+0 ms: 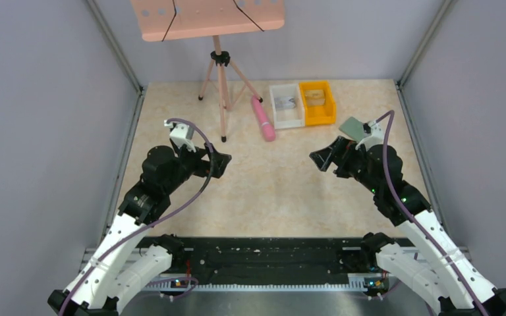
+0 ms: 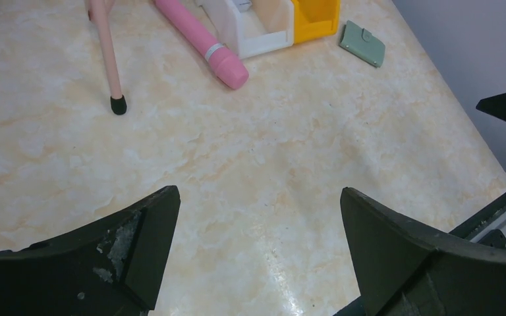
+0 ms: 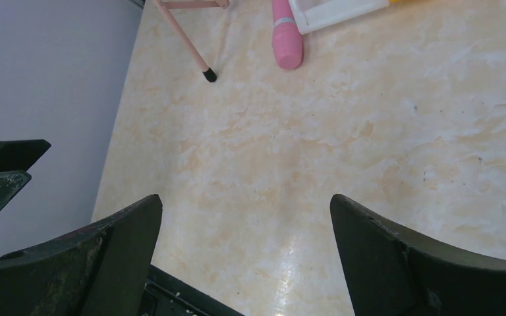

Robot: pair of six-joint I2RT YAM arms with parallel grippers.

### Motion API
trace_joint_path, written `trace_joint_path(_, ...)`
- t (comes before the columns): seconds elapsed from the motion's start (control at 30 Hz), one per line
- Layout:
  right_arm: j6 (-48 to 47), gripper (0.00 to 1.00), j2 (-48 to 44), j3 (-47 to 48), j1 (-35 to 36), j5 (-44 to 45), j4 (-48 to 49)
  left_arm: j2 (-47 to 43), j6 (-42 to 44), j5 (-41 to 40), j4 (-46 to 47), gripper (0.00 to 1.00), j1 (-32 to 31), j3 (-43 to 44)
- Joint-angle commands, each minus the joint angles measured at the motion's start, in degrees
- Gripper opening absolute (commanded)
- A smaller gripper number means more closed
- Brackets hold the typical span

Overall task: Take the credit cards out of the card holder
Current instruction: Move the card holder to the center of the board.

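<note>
Both arms crouch over the table (image 1: 270, 191), left gripper (image 1: 223, 162) and right gripper (image 1: 319, 158) facing each other, curved black fingers (image 2: 138, 250) spread wide, holding nothing. I see the card holder (image 2: 362, 43), a flat sage-green rectangle folded shut, lying on the glossy marbled surface near the orange bin (image 1: 319, 120), close by the right arm.

We cannot tell whether the closed card holder (image 2: 362, 43) holds credit cards; from above, the right arm (image 1: 369, 164) partly covers it.
</note>
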Motion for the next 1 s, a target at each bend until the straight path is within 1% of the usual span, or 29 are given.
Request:
trace_joint_path(0.0,0.69,0.99,-1.08,-0.22,0.39,-0.14,2.52,-0.64,0.70,-0.51,1.59,0.98,-0.19,-0.12)
trace_joint_path(0.17,1.20,0.99,-1.35,-0.93,0.45,0.02,3.70,-0.82,0.29,-0.45,1.61,0.98,-0.24,0.06)
trace_joint_path(0.27,1.46,0.99,-1.40,-1.25,0.41,0.49,4.45,-0.63,-0.58,-2.08,-0.01,0.97,-0.21,0.97)
trace_joint_path(0.5,-0.11,0.97,0.48,-1.57,0.40,10.33,3.97,-0.95,-0.06,-4.25,-4.36,0.97,-0.21,2.10)
trace_joint_path(0.57,-2.63,0.97,2.74,-0.78,0.45,11.32,3.94,-1.20,0.16,-4.22,-6.12,0.97,-0.20,2.77)
trace_joint_path(0.67,-8.80,0.97,6.49,1.87,0.38,12.42,3.38,-1.60,-0.49,-4.31,-8.66,0.97,-0.27,3.14)
trace_joint_path(0.8,-15.54,0.97,14.50,6.44,-0.58,20.34,1.11,-2.66,-0.02,-3.74,-9.03,0.95,-0.27,1.30)
trace_joint_path(0.87,-17.83,0.96,19.00,8.86,-3.12,24.04,0.03,-4.03,0.31,-4.15,-8.86,0.95,-0.28,0.40)
trace_joint_path(0.9,-18.49,0.96,21.04,9.75,-5.17,24.17,-0.18,-4.84,0.34,-4.47,-8.75,0.95,-0.20,0.07)
trace_joint_path(0.97,-18.86,0.96,24.37,10.71,-10.74,21.14,0.85,-6.75,0.55,-5.26,-8.24,0.94,-0.39,-0.96)
